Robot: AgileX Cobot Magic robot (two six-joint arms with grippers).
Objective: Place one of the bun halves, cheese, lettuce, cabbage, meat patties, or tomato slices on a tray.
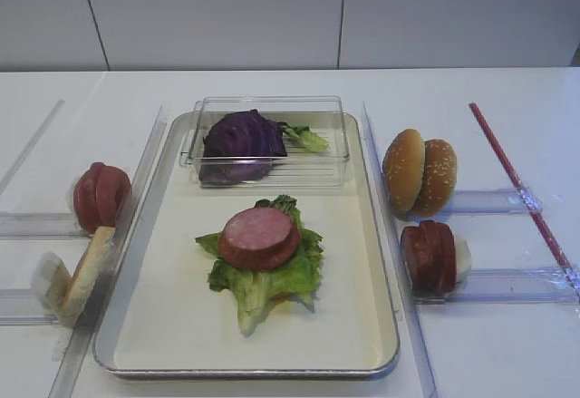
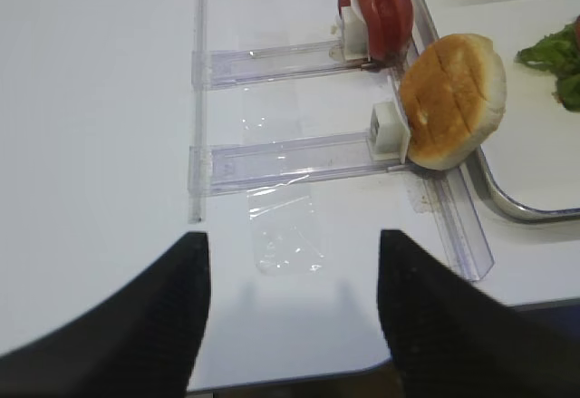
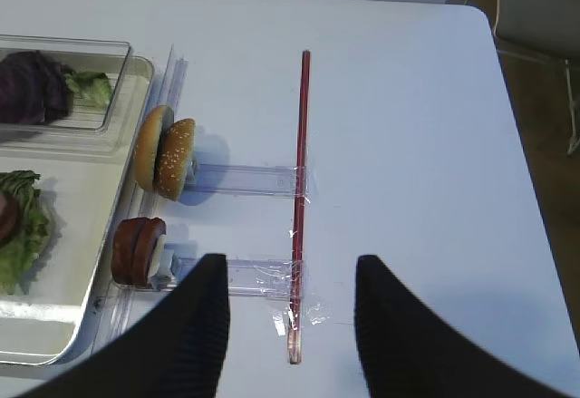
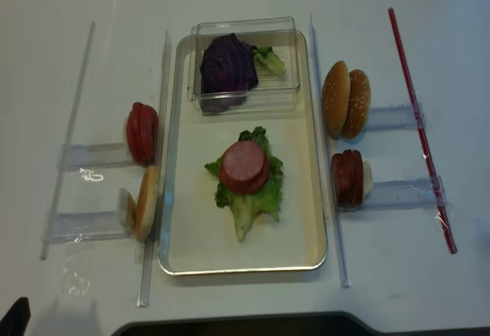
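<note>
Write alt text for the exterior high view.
A silver tray holds a meat patty lying on lettuce, behind them a clear box containing purple cabbage. Bun halves and more patties stand on edge to the right, tomato slices to the left.

The silver tray (image 1: 379,262) has a pale cream floor. On it lie light green ruffled lettuce (image 1: 272,280) and a dull pink meat patty (image 1: 259,236) with a reddish-brown rim. The cabbage (image 1: 240,137) is dark purple; the bun halves (image 1: 420,172) golden-brown, sesame-speckled; the tomato slices (image 1: 101,196) red.
</note>
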